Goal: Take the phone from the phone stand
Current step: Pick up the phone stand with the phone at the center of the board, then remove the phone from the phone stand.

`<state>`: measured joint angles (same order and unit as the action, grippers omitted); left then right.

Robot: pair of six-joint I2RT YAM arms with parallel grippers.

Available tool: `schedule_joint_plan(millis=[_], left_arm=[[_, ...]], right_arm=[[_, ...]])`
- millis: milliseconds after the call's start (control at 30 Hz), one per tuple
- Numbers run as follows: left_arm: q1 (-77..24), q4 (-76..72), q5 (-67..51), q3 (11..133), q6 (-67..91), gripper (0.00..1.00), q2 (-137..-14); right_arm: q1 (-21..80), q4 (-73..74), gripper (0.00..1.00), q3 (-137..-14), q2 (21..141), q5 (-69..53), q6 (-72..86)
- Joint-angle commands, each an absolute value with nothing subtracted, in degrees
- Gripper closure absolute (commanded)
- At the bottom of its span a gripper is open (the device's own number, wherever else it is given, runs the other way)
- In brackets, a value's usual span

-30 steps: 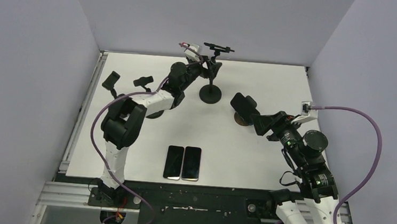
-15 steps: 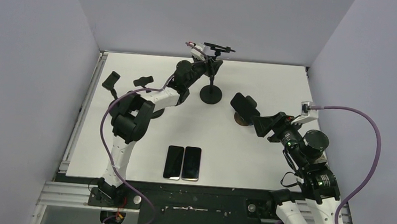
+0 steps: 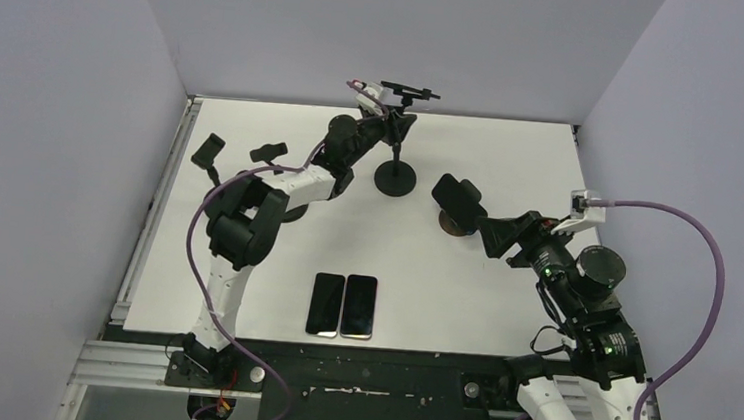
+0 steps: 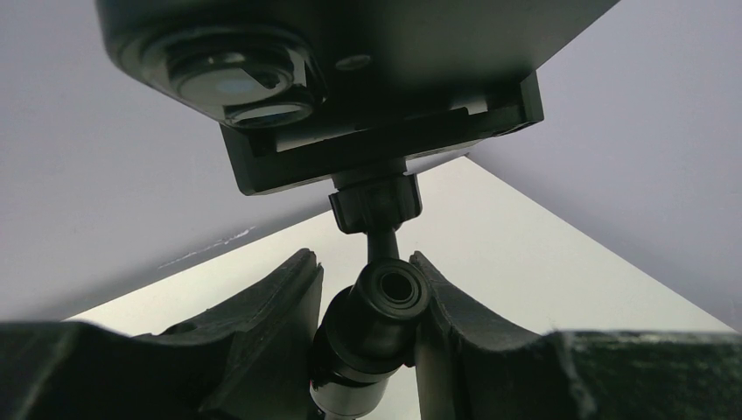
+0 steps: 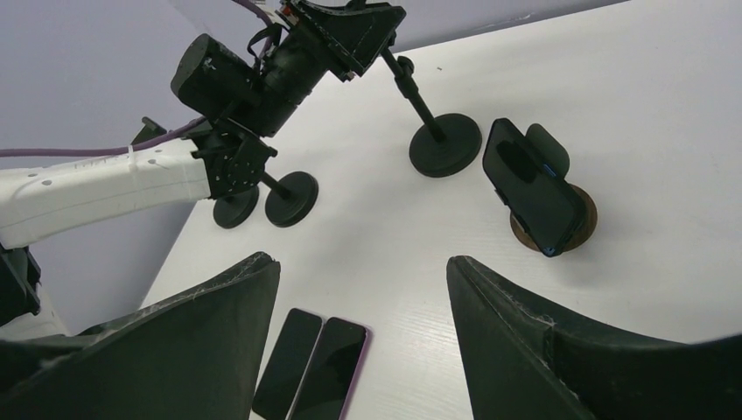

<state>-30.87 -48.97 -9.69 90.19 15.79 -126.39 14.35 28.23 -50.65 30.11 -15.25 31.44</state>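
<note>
I find the left claw (image 4: 367,276) closed on the ball joint (image 4: 391,293) of the tall phone stand (image 3: 393,180) at upper centre of the overhead frame. Its fingers (image 4: 271,315) press either side of the joint, directly beneath the phone (image 4: 350,52), which sits flat in the stand's clamp above the surface (image 3: 513,151). The right claw (image 5: 363,289) hangs open, nothing between its jaws, near a second phone (image 5: 529,188) propped in a low stand (image 5: 582,223) at centre right; two more phones (image 3: 343,305) lie side by side at lower centre.
</note>
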Motion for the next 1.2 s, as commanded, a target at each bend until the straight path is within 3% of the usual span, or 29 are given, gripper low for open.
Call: schedule_joint_plan(millis=[0, 367, 800, 1000, 1167], left_arm=[[-30.3, -59.1, -11.0, 88.7, 16.4, 1.0, -117.6], [-29.3, -57.8, -19.8, 83.4, 18.6, 1.0, -101.4], [-30.3, -67.2, -44.4, 67.9, 40.4, 1.0, -81.8], [-34.7, -81.7, -47.5, 61.6, 51.2, 1.0, -81.5], [-42.8, -85.0, -50.9, 60.2, 49.9, 1.0, -85.6]], right_arm=[[14.7, 28.9, 0.29, -54.0, 29.5, -14.1, 28.7], [15.1, 31.1, 0.27, -60.2, 31.2, -18.8, 22.3], [16.0, 32.5, 0.24, -70.9, 31.6, -41.5, 19.2], [16.2, 36.3, 0.22, -75.5, 31.2, -46.6, 19.1], [16.1, 38.6, 0.22, -75.3, 30.7, -48.5, 19.3]])
